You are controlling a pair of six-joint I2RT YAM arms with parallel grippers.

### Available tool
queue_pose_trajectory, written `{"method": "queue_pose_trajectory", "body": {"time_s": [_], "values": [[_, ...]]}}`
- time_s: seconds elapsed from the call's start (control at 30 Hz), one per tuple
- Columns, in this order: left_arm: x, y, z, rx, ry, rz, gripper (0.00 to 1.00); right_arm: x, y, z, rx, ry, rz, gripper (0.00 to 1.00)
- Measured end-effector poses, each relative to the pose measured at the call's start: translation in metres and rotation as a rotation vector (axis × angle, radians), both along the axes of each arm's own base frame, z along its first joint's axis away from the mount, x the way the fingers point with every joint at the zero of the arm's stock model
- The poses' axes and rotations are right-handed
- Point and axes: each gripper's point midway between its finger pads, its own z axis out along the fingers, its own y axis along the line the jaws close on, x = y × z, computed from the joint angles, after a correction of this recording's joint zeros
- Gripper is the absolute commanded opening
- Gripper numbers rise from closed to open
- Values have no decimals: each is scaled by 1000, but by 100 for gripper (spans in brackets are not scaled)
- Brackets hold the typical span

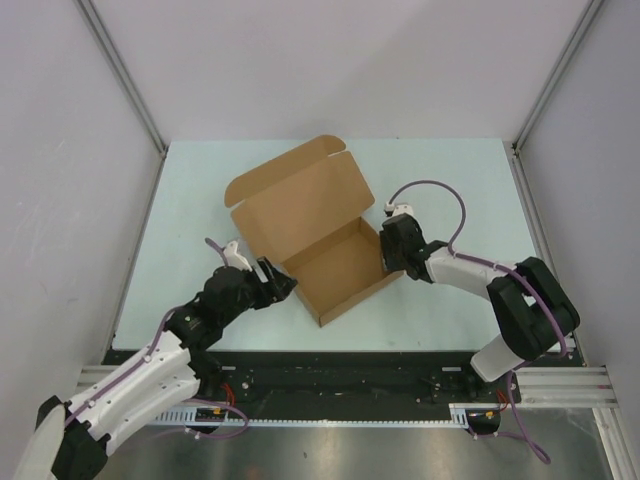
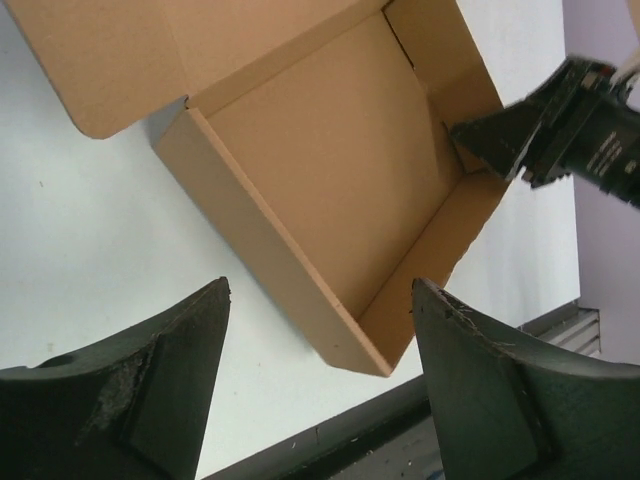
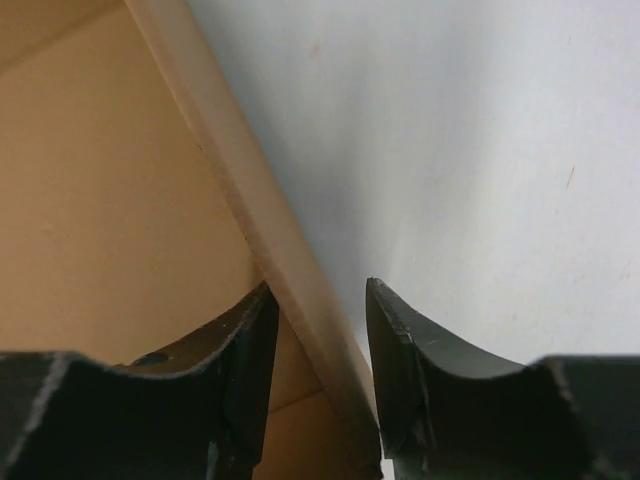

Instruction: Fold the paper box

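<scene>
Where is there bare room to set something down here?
Bare: the far right corner of the pale table, beyond the open brown cardboard box; the strip between its lid and the table's left edge; the near strip between box and right arm. Crowded: the box's right wall, straddled by the right tool; its near left side, at the left tool.

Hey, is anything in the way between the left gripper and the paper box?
Nothing visible. Only bare table lies between the left gripper and the paper box; the right gripper straddles the box's opposite wall.
</scene>
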Motion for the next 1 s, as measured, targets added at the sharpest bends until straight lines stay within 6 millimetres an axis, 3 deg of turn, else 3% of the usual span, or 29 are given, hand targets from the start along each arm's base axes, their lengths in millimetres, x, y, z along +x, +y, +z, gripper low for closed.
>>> {"method": "queue_pose_trajectory", "body": {"time_s": [0.17,0.3,0.43,0.6,0.73,0.8,0.87,1.0], "values": [[5,4,-9,34,18,38,79,-25,0,-13,-38,0,-16,44],[5,5,-32,96,85,42,76,-44,6,-13,-50,-35,-48,44],[-2,4,-57,170,152,26,73,-55,11,-16,-47,-60,-97,47],[-1,2,-69,257,191,29,65,-62,12,-18,-32,-86,-166,48],[14,0,-75,341,224,57,47,-70,15,-18,-21,-103,-184,47],[20,-1,-80,380,239,66,28,-74,17,-19,-13,-104,-187,47],[27,-3,-84,419,251,65,15,-78,19,-19,-10,-103,-183,51],[39,-5,-85,471,252,79,3,-88,19,-20,-4,-88,-174,68]]}}
